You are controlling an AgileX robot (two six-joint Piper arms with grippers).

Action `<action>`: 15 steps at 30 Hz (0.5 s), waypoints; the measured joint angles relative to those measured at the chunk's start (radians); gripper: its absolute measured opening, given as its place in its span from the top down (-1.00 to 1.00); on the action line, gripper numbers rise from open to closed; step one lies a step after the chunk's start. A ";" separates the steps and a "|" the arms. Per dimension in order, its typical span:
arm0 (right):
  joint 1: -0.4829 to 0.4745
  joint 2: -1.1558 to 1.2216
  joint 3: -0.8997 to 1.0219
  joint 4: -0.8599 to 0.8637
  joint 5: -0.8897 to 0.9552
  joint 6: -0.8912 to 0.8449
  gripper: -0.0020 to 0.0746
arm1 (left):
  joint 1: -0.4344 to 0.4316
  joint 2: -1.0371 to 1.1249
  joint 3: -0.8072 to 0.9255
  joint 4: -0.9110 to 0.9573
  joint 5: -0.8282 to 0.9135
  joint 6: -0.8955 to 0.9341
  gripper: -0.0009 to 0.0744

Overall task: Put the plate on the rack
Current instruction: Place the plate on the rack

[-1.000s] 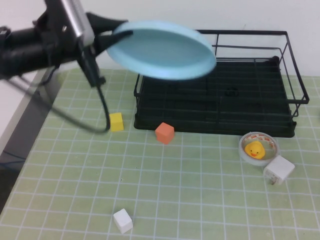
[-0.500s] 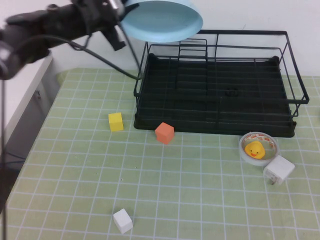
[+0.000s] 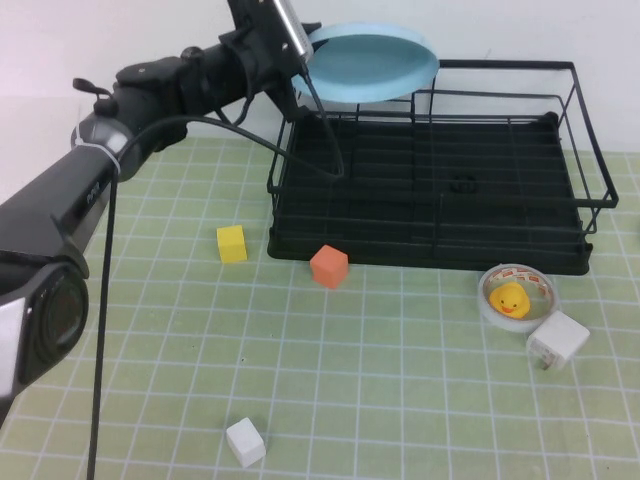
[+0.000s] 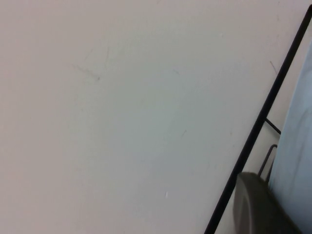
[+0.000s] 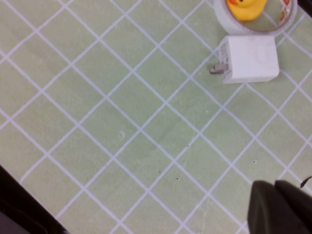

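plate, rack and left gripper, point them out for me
plate (image 3: 375, 62): high view, middle of its blue face.
rack (image 3: 455, 262): high view, near edge of its base.
left gripper (image 3: 298, 52): high view, fingertips at the plate's left rim.

The large round light-blue plate (image 3: 372, 62) with a shallow raised rim hangs in the air, tilted, above the far-left corner of the big rectangular black wire dish rack (image 3: 440, 170), which sits on the green gridded mat, its dark tray base bare.

The left claw (image 3: 303, 52) has carried the plate (image 3: 375, 63) rightward, over the rack's (image 3: 440, 180) back-left corner.
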 joint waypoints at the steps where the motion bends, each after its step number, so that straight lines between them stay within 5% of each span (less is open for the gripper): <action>1: 0.000 0.000 0.000 0.000 -0.002 0.000 0.94 | 0.001 0.003 0.000 0.000 0.000 -0.004 0.79; 15: 0.000 0.000 0.001 0.002 -0.010 0.002 0.94 | 0.010 0.029 -0.008 -0.006 0.033 -0.163 0.79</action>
